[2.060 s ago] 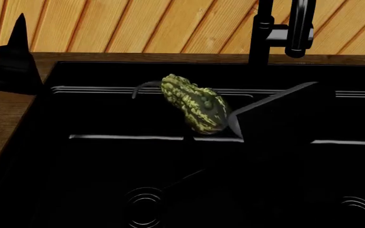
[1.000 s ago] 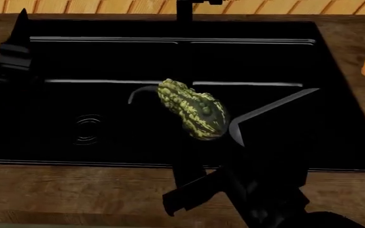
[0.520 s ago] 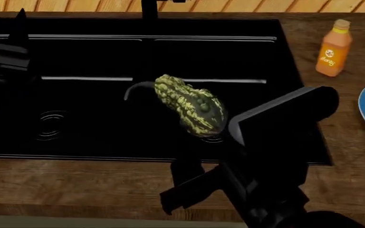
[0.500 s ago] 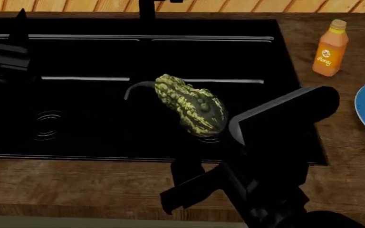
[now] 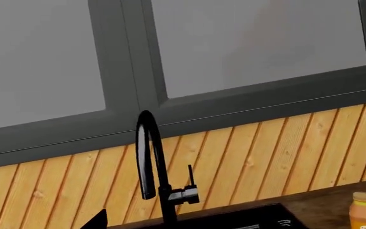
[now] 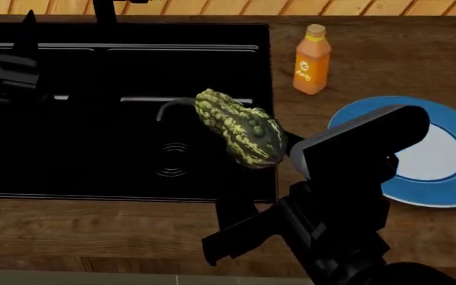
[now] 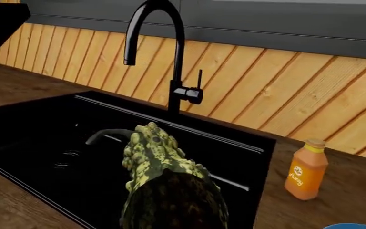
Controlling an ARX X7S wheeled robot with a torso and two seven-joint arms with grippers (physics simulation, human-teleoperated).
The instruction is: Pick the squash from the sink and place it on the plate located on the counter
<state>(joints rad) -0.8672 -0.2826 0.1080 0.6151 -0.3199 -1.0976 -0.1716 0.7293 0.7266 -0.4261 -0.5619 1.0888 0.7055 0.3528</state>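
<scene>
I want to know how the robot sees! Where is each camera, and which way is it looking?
Head view: up on the head, looking down at the sink, squash, plate; the right arm shows.
Left wrist view: near the left arm's gripper, facing the window wall and faucet; no gripper clearly shows.
Right wrist view: near the right gripper, facing the squash close up; the gripper itself is hidden.
Shared: all three show the orange bottle.

The right arm [image 6: 323, 231] is matte black, built of blocky angular segments with a boxy housing near its end.
</scene>
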